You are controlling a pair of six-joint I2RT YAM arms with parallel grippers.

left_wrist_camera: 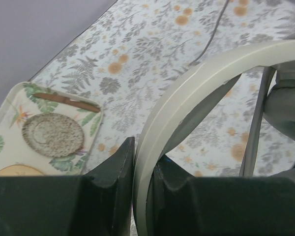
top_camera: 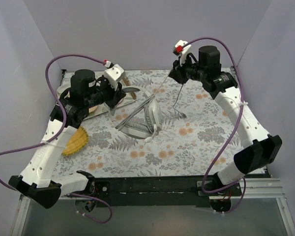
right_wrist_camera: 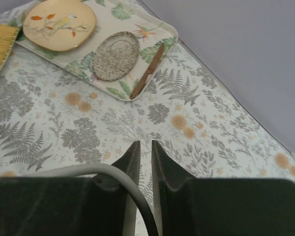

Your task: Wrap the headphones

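The light grey headphones [top_camera: 146,118] are held tilted above the middle of the floral cloth. My left gripper [top_camera: 122,94] is shut on their wide headband [left_wrist_camera: 201,83], which is clamped between the fingers [left_wrist_camera: 119,167]. One earcup [left_wrist_camera: 285,108] shows at the right of the left wrist view. The thin grey cable [top_camera: 179,101] runs up from the headphones to my right gripper [top_camera: 178,73], raised at the back right, and its loose end hangs below it. In the right wrist view the cable [right_wrist_camera: 88,170] passes between the nearly closed fingers of the right gripper [right_wrist_camera: 146,147].
A leaf-print tray [right_wrist_camera: 169,34] at the back left holds a yellow plate [right_wrist_camera: 59,24], a round grey plate [right_wrist_camera: 117,55] and a brown stick [right_wrist_camera: 147,71]. A yellow woven fan [top_camera: 74,140] lies at the left under my left arm. Walls enclose the table.
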